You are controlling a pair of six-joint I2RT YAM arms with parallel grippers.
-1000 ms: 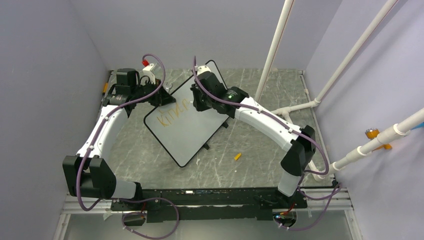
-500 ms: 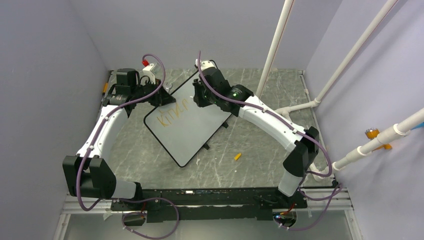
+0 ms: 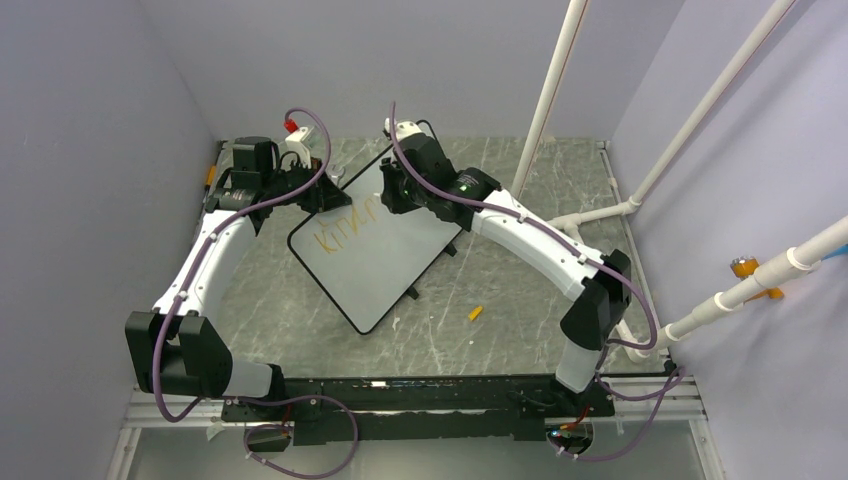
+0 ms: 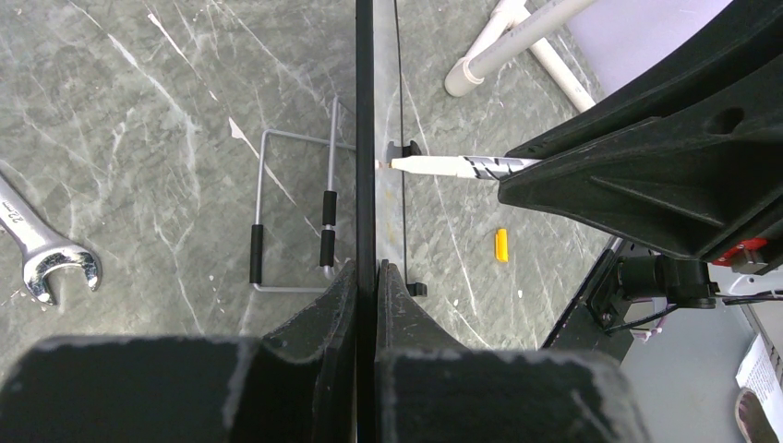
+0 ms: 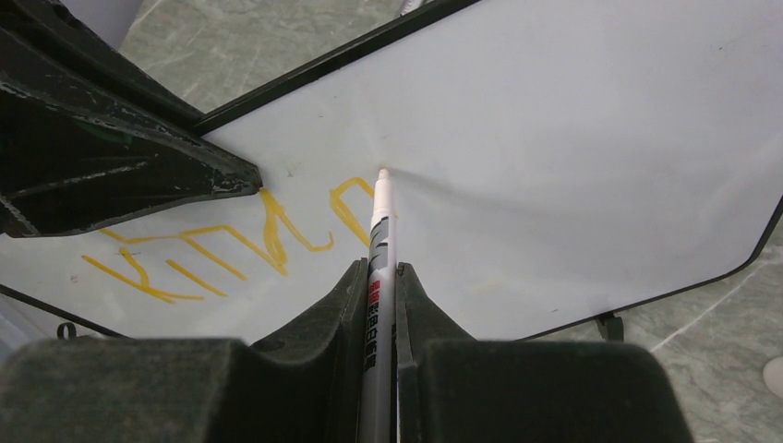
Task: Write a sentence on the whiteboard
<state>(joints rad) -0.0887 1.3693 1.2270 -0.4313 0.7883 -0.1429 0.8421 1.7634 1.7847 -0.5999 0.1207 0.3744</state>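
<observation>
The whiteboard (image 3: 385, 270) stands propped at an angle on the table, and in the left wrist view I see it edge-on as a thin black frame (image 4: 366, 138). My left gripper (image 4: 367, 272) is shut on that frame at the board's upper left edge (image 3: 325, 195). My right gripper (image 5: 379, 272) is shut on a slim white-barrelled marker (image 5: 380, 240). The marker's tip touches the white surface just right of the last letter. The sentence (image 5: 231, 245) is one short line of orange-yellow strokes (image 3: 343, 230) near the left gripper. The marker (image 4: 443, 164) also shows reaching the board from the right.
An orange cap (image 3: 476, 313) lies on the marble tabletop right of the board's lower corner. Behind the board are a wire stand (image 4: 291, 221) and a steel wrench (image 4: 42, 249). White pipes (image 3: 545, 100) rise at the back right.
The right wrist has shifted slightly at the board's upper part, first right, then back left, with the marker still at the surface. The left arm and the board have not moved.
</observation>
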